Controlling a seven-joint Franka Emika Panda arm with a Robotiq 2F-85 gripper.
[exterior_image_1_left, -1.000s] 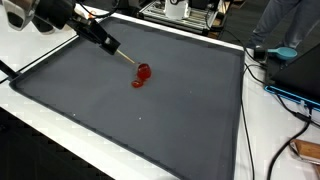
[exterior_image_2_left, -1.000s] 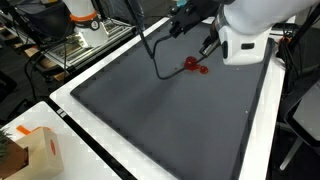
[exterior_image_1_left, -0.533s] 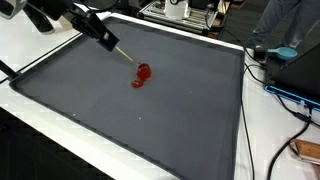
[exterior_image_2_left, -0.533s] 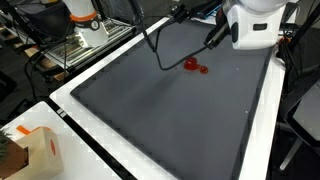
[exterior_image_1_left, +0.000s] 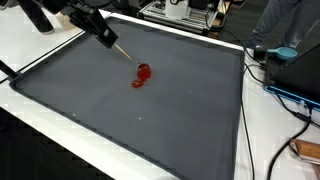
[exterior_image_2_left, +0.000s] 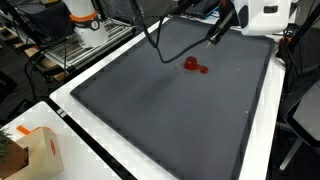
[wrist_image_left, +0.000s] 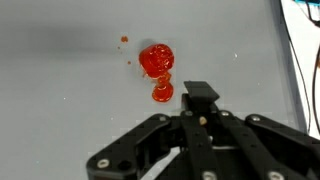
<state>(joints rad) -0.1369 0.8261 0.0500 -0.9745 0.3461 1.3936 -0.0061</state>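
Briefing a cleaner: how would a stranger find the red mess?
Find the dark grey mat covering the white table. Near the tip of the tool in the claw lies a glossy red blob with a smaller smear, the mat's only coloured mark.

1. The mat (exterior_image_1_left: 180, 120) lies on the table (exterior_image_1_left: 272, 130).
2. The blob (exterior_image_1_left: 142, 75) lies on the mat, in its far half in an exterior view.
3. The gripper (exterior_image_1_left: 92, 25) hangs over the mat near the blob, with a tool (exterior_image_1_left: 110, 44) between its fingers.
4. The tool's tip points at the blob and is close to it.
5. In the wrist view, the blob (wrist_image_left: 156, 65) lies ahead of the tool (wrist_image_left: 200, 95), a little to the left.
6. A box (exterior_image_2_left: 30, 150) stands off the mat's near corner.
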